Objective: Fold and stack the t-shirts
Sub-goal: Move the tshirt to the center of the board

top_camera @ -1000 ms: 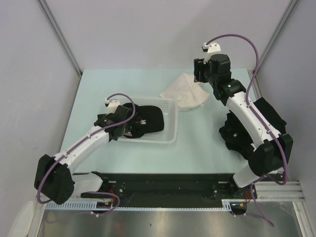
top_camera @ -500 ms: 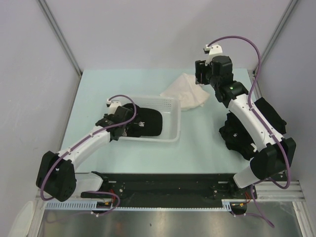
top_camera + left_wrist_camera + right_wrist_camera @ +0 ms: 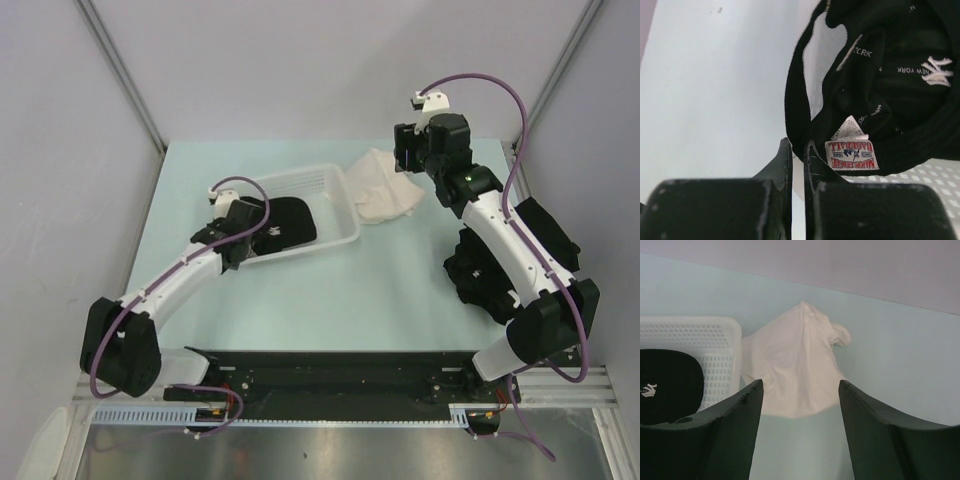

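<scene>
Black cap point(image 3: 285, 222) in white basket point(image 3: 336, 198)

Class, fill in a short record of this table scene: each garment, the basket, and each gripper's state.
black cap: inside the white mesh basket
cream t-shirt: crumpled on the table, beside the basket
left gripper: closed at the black cap's edge; what it pinches is unclear
right gripper: open, empty, above the cream t-shirt
</scene>
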Robot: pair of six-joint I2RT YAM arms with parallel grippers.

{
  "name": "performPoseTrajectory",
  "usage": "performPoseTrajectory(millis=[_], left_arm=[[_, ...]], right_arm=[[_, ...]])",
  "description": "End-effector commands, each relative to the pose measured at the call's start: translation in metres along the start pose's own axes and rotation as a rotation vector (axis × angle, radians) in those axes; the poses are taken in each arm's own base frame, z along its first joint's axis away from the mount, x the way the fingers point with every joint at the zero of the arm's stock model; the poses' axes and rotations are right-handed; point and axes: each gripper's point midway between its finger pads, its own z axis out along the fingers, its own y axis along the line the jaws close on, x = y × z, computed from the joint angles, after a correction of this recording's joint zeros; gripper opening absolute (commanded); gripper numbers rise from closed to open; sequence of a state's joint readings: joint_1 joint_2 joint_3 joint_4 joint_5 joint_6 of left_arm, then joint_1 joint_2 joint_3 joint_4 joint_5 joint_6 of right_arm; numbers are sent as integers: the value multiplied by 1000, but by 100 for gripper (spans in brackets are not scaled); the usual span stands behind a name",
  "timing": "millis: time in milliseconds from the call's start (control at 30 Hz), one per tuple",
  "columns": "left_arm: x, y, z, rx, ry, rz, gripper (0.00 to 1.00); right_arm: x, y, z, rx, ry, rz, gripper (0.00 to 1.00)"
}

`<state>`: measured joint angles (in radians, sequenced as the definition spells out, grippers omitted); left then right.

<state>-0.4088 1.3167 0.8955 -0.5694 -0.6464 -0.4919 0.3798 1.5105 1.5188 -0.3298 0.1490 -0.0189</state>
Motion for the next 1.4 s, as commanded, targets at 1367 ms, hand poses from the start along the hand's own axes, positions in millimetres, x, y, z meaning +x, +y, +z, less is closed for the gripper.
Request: performPoseTrajectory(millis=[1367], left_arm=[[36, 40, -6, -161, 220, -204, 0]], right_arm=[[10, 29, 2, -74, 29, 43, 67]])
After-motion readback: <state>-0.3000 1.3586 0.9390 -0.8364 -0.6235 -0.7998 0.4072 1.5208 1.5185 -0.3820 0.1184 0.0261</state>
